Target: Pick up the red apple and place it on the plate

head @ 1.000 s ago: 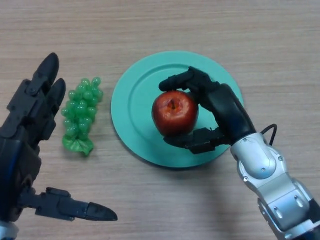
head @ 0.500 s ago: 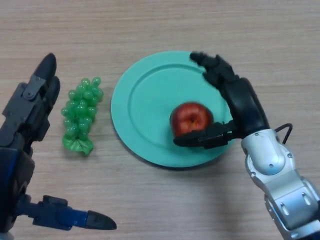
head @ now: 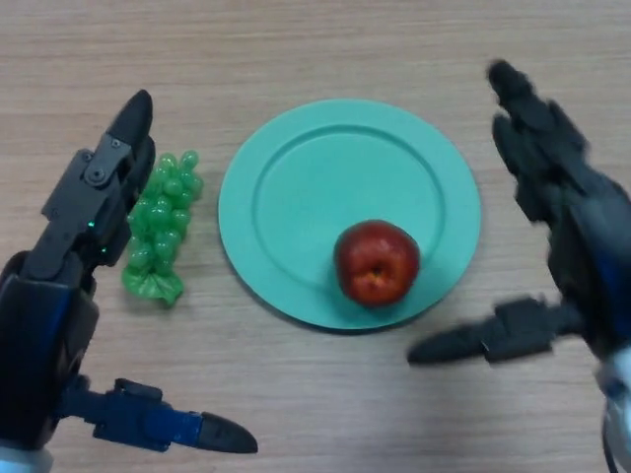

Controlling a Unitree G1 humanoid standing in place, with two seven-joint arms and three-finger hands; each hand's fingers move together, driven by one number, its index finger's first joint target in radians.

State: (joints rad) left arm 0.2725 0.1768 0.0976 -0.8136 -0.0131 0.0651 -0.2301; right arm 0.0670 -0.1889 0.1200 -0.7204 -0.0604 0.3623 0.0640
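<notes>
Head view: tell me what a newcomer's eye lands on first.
The red apple on the teal plate, sitting toward the plate's near right part. Next, two big black hands flank it: the right hand open just off the plate's right rim, the left hand open beside the green grapes at the left.

You have a glossy red apple (head: 377, 261) on a smooth, matt teal plate (head: 296, 197) (plastic by its look). The green grapes (head: 163, 222) shine like moulded plastic, and the desk (head: 315, 49) shows a matt, pale wood grain.
</notes>
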